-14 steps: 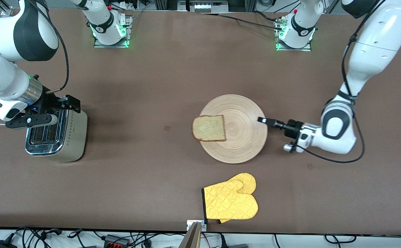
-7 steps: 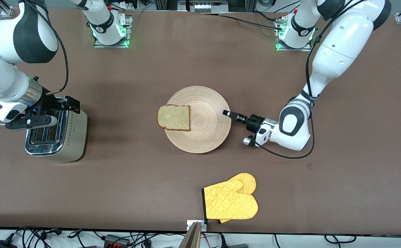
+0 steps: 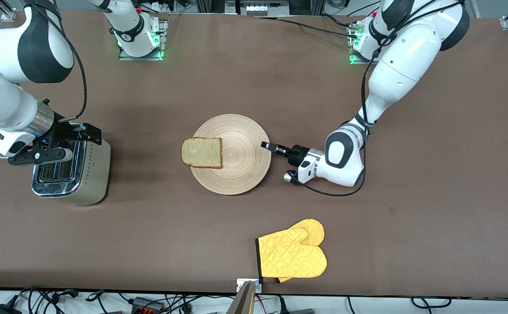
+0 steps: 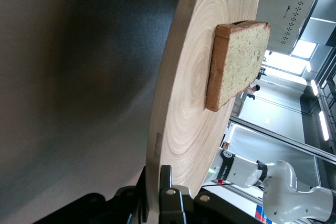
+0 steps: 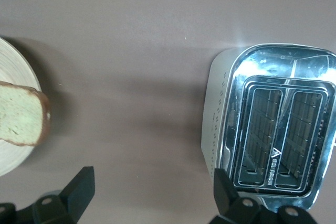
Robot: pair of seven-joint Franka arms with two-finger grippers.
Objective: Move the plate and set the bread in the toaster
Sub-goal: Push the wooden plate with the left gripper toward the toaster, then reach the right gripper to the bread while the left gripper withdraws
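Clamping the plate [image 3: 236, 157] rim, the left gripper [image 3: 266, 145] carries bread [image 3: 201, 152]; right gripper [image 3: 68, 141] gapes over the toaster [image 3: 92, 170].

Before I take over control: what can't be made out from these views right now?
- Toaster top: front view, partly covered by the right gripper, open.
- Left gripper fingertips under the plate rim: hidden in both views.
- Bread: cut off by right wrist view's edge.

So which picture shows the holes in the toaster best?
The right wrist view: it looks straight down on the toaster, so both slots show, empty. The front view shows the toaster with the right claw, open, over it and covering part of its slots. The left wrist view shows the plate and bread, but not the slots.
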